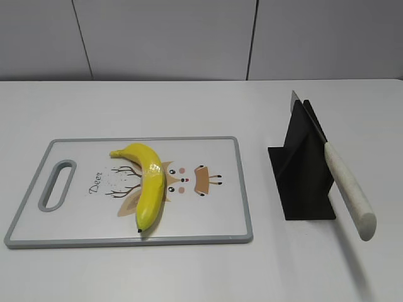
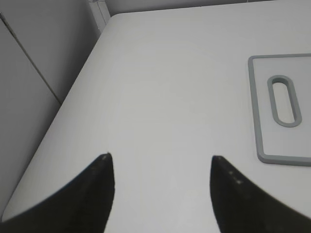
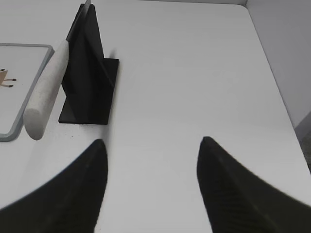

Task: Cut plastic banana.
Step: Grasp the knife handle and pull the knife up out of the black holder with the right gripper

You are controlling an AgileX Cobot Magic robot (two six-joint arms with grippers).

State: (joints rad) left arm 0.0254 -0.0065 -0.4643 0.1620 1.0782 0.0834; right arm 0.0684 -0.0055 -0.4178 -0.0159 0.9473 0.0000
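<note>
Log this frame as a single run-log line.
stage: pre-grasp | plastic banana whole on cutting board | knife in black stand | left gripper open | right gripper open

A plain white tabletop (image 1: 189, 107) fills most of the exterior view, smooth and matte, running back to a straight far edge. Behind it stands a pale grey wall (image 1: 164, 38) made of flat panels, split by thin dark seams that slant slightly off vertical. The light is even and soft, throwing only faint shadows on the surface. In the left wrist view the tabletop's rounded corner (image 2: 109, 19) shows, with grey panelling (image 2: 34, 43) beyond its edge. In the right wrist view the tabletop's other side edge (image 3: 272, 63) borders a grey surface (image 3: 291, 43)
</note>
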